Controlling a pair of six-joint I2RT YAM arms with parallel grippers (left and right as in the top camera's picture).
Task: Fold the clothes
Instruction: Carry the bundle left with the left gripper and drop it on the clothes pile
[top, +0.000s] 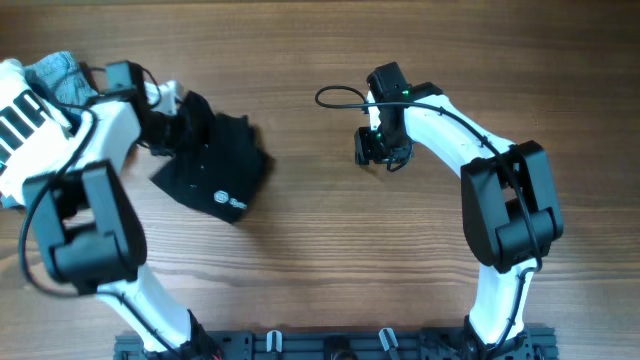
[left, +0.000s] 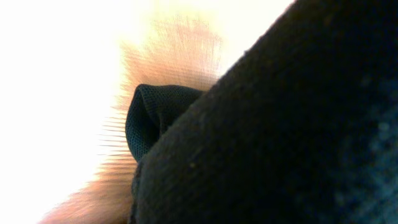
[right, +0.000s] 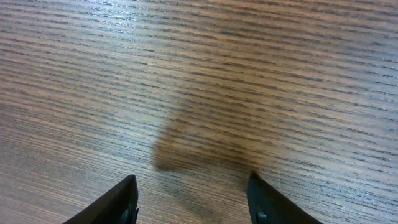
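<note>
A black garment (top: 218, 165) with a small white logo lies partly folded on the wooden table, left of centre. My left gripper (top: 178, 118) is at its upper left edge, and black fabric (left: 280, 124) covers about half of the left wrist view, hiding the fingers. My right gripper (top: 382, 148) hovers over bare table right of centre, well away from the garment. Its two fingers (right: 193, 202) are spread apart with nothing between them.
A pile of other clothes, blue-grey and black-and-white striped (top: 30, 95), sits at the far left edge under the left arm. A black cable (top: 340, 95) loops by the right wrist. The table's front rail (top: 330, 345) runs along the bottom.
</note>
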